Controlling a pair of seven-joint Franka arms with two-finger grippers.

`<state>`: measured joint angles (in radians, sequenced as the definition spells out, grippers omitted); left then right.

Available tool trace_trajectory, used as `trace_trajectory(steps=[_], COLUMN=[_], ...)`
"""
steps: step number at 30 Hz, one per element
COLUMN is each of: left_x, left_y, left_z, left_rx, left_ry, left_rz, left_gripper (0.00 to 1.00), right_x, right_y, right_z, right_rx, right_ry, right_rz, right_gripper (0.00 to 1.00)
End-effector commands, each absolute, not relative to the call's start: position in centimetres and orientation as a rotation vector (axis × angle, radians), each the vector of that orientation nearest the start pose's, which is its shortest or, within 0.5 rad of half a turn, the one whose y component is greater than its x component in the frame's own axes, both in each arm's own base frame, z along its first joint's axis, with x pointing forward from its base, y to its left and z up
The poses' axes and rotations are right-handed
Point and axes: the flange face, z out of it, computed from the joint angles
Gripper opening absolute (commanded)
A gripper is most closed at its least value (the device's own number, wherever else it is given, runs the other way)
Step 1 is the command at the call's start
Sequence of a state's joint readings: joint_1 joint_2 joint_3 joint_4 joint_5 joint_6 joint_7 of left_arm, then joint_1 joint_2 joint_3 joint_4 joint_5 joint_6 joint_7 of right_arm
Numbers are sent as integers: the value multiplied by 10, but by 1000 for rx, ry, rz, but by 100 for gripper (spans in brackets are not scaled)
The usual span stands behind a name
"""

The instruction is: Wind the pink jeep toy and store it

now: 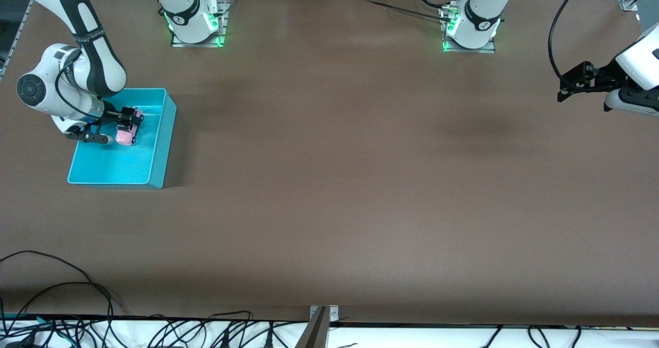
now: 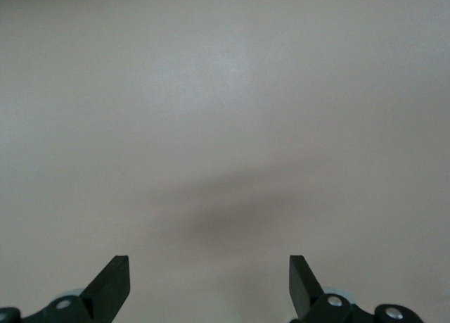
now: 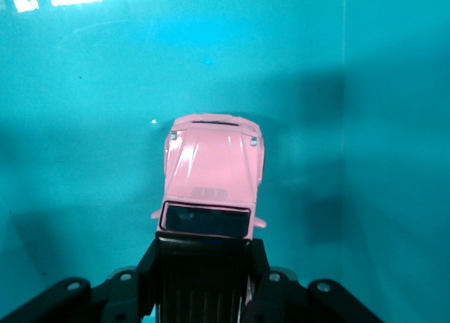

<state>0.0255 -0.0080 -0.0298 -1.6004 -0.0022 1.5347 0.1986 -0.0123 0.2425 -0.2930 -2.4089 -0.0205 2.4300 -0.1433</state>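
A: Where are we on the jeep job?

B: Near the end, I'd say. The pink jeep toy (image 3: 209, 175) is inside the turquoise bin (image 1: 159, 147), at the right arm's end of the counter (image 1: 329, 183). Can't tell whether its wheels touch the bin floor or hang just above it.

A: Wound?

B: Nothing here shows that. If it is, what's left looks like letting go and pulling the arm clear.

A: Right end effector?

B: The right end effector (image 1: 126, 124) is down in the bin, clamped on the jeep. The right wrist view shows the fingers (image 3: 264, 284) pressed against both sides of the black roof section, pink hood sticking out ahead of them. So gripping, not released.

A: Position in the bin?

B: In the half of the bin farther from the front camera, clear of the walls as far as I can see.

A: Left arm?

B: Waiting. The left end effector (image 1: 579, 83) hangs over bare counter at the left arm's end, well apart from the bin. Fingers spread wide, nothing between them, nothing touched.
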Motion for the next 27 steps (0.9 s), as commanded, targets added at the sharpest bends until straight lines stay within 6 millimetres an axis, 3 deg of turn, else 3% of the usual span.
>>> trace_trajectory(steps=[1,3,6,9,10,17,21,27], left_x=[542,542,542,542,542,542,542,542], left_y=[-1,-1,-1,-2,-1,-2,-2,-2], left_z=[618,618,618,618,618,618,618,618], left_rx=[-3112,-3112,-3112,-3112,-3112,-3112,-3112,-3112], left_ry=[316,316,316,318,311,313,318,313], left_rz=[81,81,82,81,81,81,81,81], left_gripper=[100,100,100,100,100,100,100,100], right_x=[444,443,441,442,442,441,441,441], right_y=[-150,-150,-149,-150,-150,-150,-149,-148], right_z=[192,188,183,182,182,182,183,197], right_rx=[-3161,-3160,-3159,-3159,-3159,-3160,-3157,-3137], right_ry=[192,192,189,189,191,194,195,201], right_rz=[362,374,389,391,391,394,398,440], right_gripper=[0,0,25,72,79,81,100,100])
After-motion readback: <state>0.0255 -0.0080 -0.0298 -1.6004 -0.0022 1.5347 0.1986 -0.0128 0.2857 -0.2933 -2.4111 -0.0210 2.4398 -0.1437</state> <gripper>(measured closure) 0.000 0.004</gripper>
